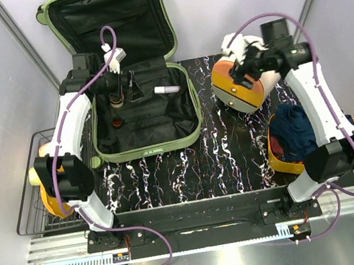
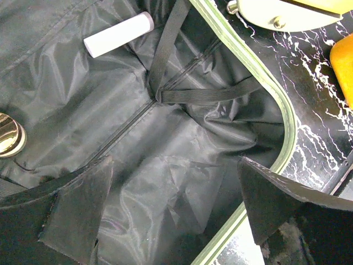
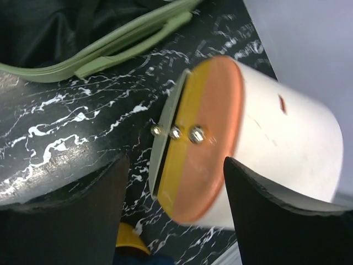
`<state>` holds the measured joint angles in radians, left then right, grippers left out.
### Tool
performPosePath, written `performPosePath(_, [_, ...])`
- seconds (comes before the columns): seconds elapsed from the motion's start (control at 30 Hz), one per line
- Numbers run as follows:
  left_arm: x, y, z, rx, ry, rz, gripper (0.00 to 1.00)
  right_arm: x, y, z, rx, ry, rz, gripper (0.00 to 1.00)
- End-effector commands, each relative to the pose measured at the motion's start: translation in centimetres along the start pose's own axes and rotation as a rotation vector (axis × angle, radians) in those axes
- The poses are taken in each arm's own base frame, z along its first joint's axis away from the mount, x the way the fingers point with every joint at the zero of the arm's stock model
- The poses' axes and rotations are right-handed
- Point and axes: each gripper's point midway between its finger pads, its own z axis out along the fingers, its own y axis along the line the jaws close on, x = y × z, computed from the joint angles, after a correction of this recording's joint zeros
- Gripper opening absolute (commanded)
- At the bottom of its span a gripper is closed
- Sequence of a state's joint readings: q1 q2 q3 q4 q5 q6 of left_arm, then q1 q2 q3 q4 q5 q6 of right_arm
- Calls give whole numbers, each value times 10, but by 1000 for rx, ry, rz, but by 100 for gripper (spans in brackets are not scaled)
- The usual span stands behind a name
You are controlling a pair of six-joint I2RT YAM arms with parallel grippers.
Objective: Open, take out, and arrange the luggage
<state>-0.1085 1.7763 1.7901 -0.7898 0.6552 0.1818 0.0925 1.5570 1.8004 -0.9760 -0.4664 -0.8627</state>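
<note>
Top view, luggage (image 1: 161, 118): open on the marbled surface (image 1: 190, 171), lid raised at the far side, lower shell directly under the left claw (image 1: 127, 85).
Top view, left claw: above the lower shell; its spread cannot be judged from here.
Top view, right claw (image 1: 243, 75): over a white-and-orange drum (image 1: 231, 89), with the luggage off to its left.
Left wrist view, left claw: 2 fingers (image 2: 83, 210) spread wide, black lining below the gap.
Left wrist view, white tube (image 2: 118, 34): on the lining ahead of the claw, to its left.
Left wrist view, strap (image 2: 198, 95): crosses the lining ahead of the claw.
Right wrist view, right claw: spread, the drum ahead of it and to its right; contact cannot be told.
Right wrist view, luggage: green rim ahead of the claw and to its left, apart from the drum.
</note>
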Motion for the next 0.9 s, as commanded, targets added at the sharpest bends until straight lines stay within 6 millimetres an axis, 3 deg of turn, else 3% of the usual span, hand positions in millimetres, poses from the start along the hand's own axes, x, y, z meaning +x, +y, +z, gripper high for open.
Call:
performPosePath(0.0, [-24,-20,-19,49,-106,147,99,-8,4,21,9,25,-404,74])
performPosePath(0.17, [-22,-29,-18,93,-120,125,99,14,1,49,-34,94,-716,71])
performPosePath(0.27, [-16,-33,-15,122,-110,101,99,28,-5,70,-56,131,-777,72])
performPosePath(0.4, [-9,-26,-8,104,-88,37,99,41,-36,102,13,215,-772,72])
performPosePath(0.53, [-13,-18,-9,50,-98,18,99,56,-64,111,79,317,-750,72])
performPosePath(0.67, [-26,0,-17,-56,-164,14,99,58,-90,116,152,359,-705,72])
performPosePath(0.77, [-38,2,-28,-68,-246,11,99,60,-96,119,163,356,-674,73])
performPosePath(0.8, [-33,4,-27,-67,-254,-12,99,58,-95,118,150,331,-668,74])
performPosePath(0.87, [-52,4,-42,-92,-363,3,99,51,-88,115,119,287,-668,75])
